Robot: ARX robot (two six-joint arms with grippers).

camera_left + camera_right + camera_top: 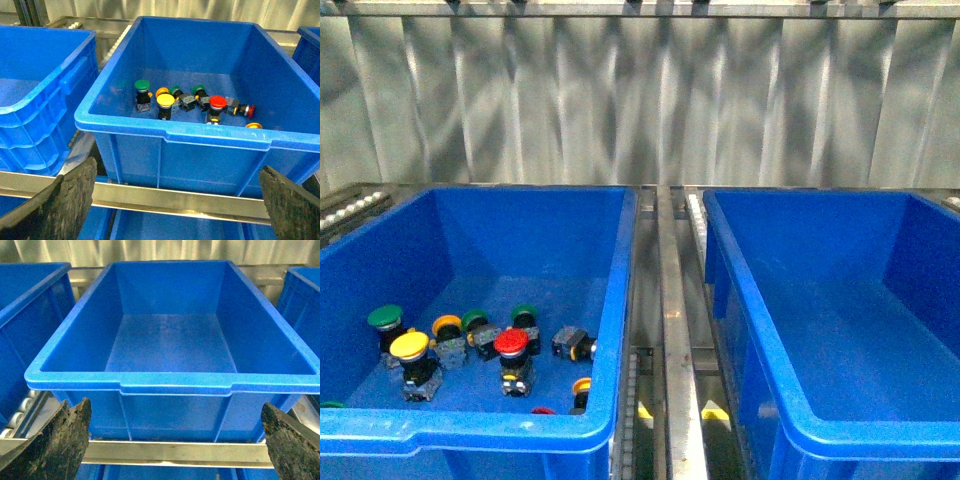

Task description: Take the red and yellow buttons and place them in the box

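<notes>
Left hand (176, 170) and right hand (175, 407) released, blue boxes (620, 300) on metal rails (675, 300), perhaps foil-lined wall (640, 100) behind

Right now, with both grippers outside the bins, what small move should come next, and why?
Probably lower the open left gripper toward the upright red button: the gripper holds nothing and hangs outside the bin of buttons, and nothing lies in the empty bin yet.

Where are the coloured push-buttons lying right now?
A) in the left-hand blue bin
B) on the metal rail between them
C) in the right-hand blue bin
A: the red button, the yellow button and a green button sit inside the left-hand bin; the right-hand bin shows no buttons.
</notes>
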